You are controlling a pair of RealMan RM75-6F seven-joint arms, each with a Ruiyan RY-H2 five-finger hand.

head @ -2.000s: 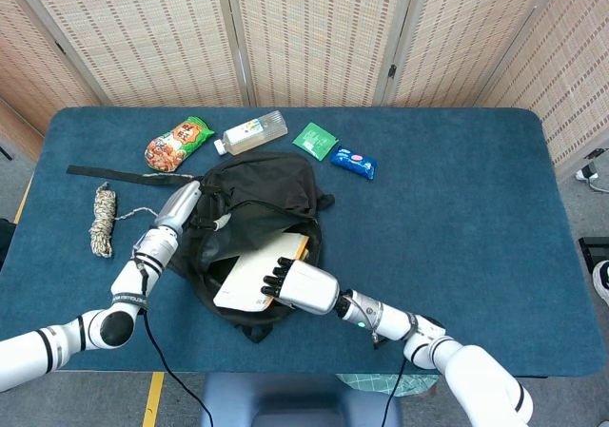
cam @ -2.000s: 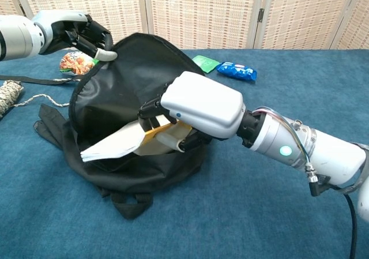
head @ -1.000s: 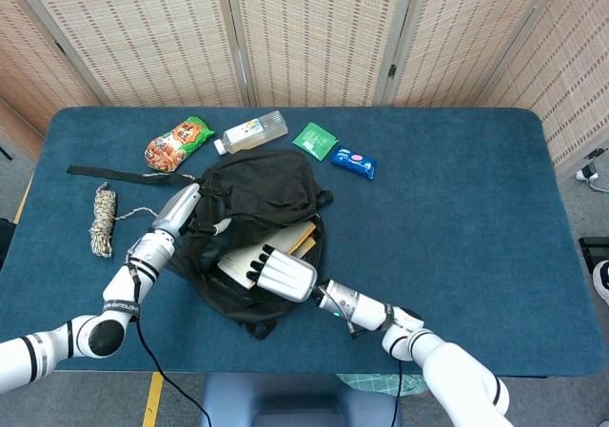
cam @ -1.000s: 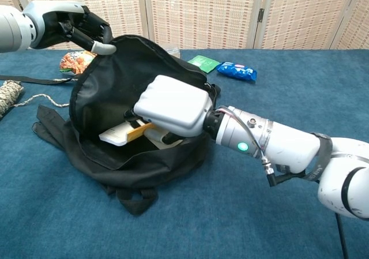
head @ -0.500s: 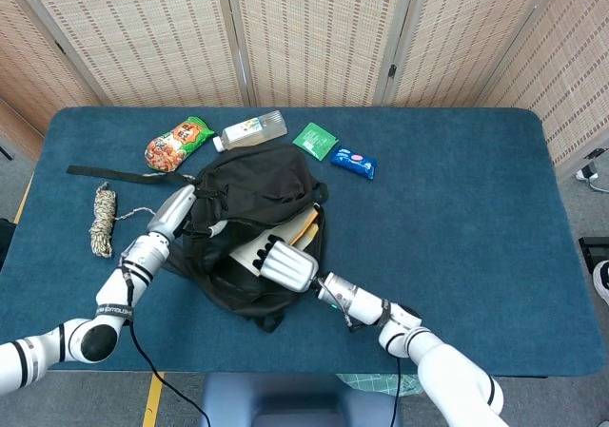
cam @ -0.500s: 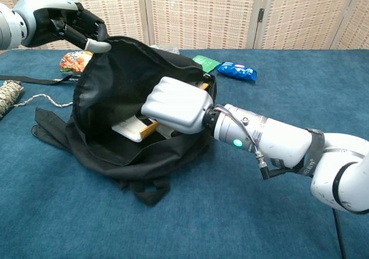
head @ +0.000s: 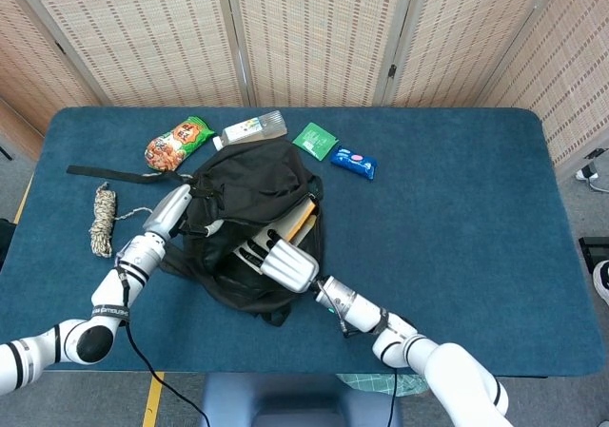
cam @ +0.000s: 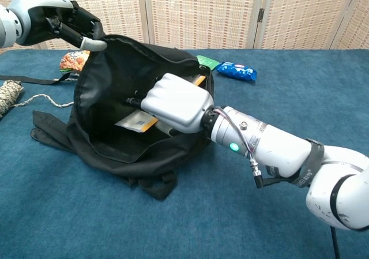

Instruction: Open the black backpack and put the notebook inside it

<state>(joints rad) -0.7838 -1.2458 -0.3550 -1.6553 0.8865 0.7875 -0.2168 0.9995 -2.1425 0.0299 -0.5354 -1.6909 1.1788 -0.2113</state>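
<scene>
Right hand (cam: pixel 173 103) of mine had let go of the notebook (cam: pixel 138 122) inside the black backpack (cam: pixel 109 97), centre frame, while my left hand (cam: pixel 69 25) (upper left) pinched its rim, holding the mouth open.

Most of the notebook (cam: pixel 136 122) is hidden inside the black backpack (cam: pixel 109 92); only a pale corner and an orange edge show. The right hand (cam: pixel 176 103) covers its own fingers in the chest view, so its grip cannot be told there. The left hand (cam: pixel 72 25) is partly cut off by the left edge there. The bottle (head: pixel 249 128) is partly hidden behind the backpack, its label too small to read.
</scene>
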